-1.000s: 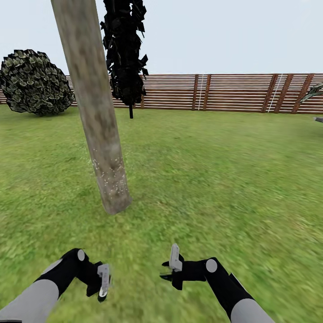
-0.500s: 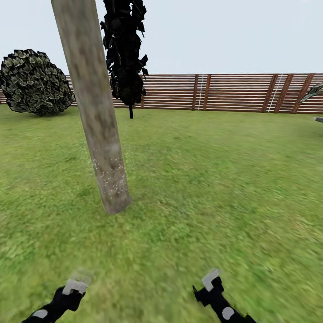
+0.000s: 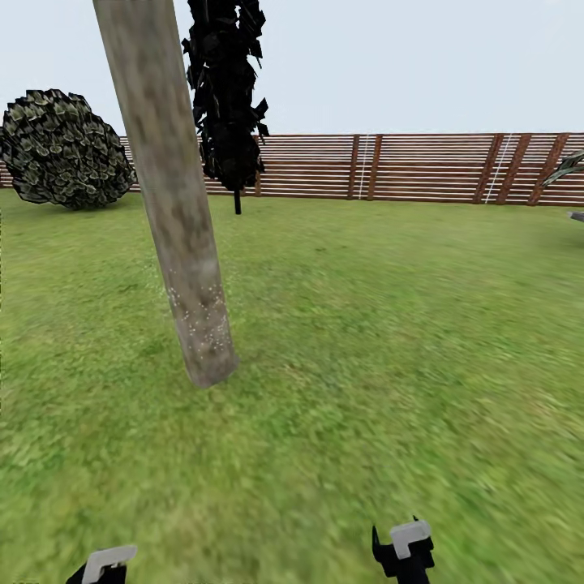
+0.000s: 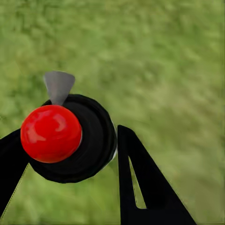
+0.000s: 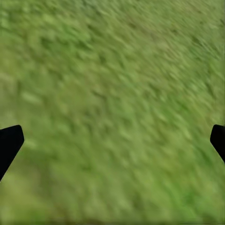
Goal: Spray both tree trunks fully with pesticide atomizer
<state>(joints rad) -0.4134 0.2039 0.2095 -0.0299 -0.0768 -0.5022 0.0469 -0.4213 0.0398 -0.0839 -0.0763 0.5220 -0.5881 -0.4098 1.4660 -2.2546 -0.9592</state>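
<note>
One tree trunk, thick, mottled grey-brown and leaning, rises from the grass floor ahead and left of me. White specks dot its lower part. In the left wrist view my left gripper is shut on the pesticide atomizer, a black round body with a red knob and a grey nozzle. Its tip peeks in at the head view's bottom edge, well short of the trunk. My right gripper sits low at the bottom right. In its wrist view the right gripper is open over bare grass, fingertips far apart.
A brown slatted fence closes the far side of the lawn. A slim dark tree stands behind the trunk and a round bush at the far left. Palm fronds poke in at the right edge. Open grass lies to the right.
Both arms have drawn back and down toward the bottom of the head view, so just the gripper ends remain visible. The trunk, fence and camera have not shifted.
</note>
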